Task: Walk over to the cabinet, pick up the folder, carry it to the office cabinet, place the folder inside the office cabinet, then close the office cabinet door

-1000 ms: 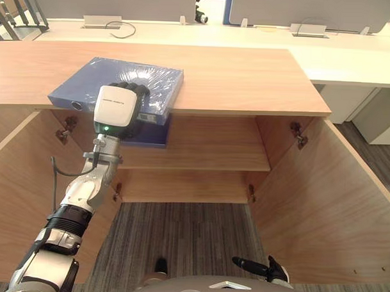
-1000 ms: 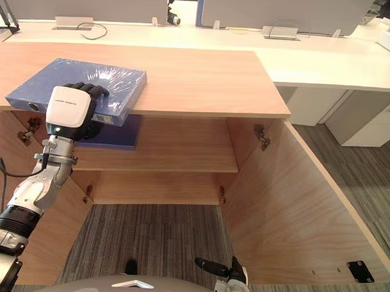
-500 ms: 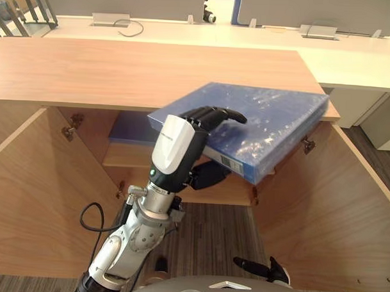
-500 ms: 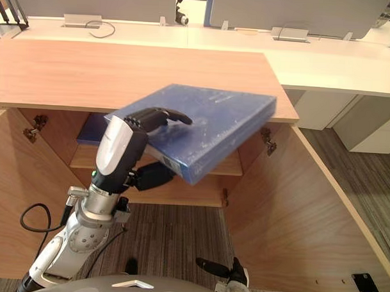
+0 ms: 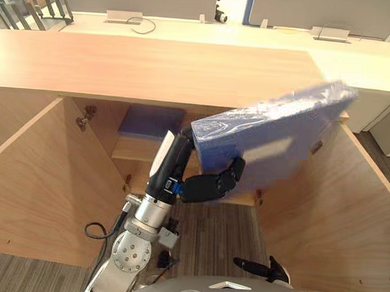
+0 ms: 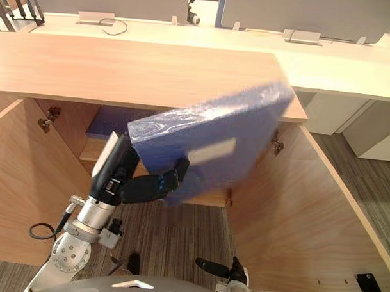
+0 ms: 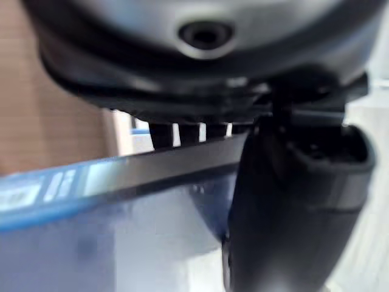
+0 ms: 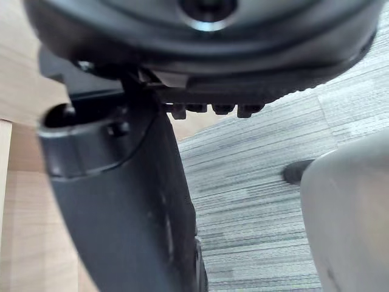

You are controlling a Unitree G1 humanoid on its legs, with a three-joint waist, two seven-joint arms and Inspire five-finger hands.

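The folder is a flat blue rectangle wrapped in glossy, crinkled film, with a pale label on its broad face; it is held in the air, tilted, its far corner rising up and to the right of the left hand; the hand is clamped on the folder's lower near corner, thumb on one broad face and fingers on the other; in the left wrist view the folder's thin dark edge sits caught between the row of fingers and the thumb; the forearm climbs steeply from below, the white back of the hand turned away from the folder

Just beyond the hand stands the cabinet, pale wood with a fine grain and a long straight front edge above the hand; the folder's raised corner overlaps that edge, and I cannot tell whether they touch; the left door is swung wide, well to the hand's left; the right door stands open past the folder, on the hand's right; behind the hand the shelf carries a second folder, blue and lying flat, up and left of the hand; the shelf further right is hidden by the held folder

Below the hand lies grey striped carpet; the right hand hangs low, down and to the right, fingers straight and holding nothing
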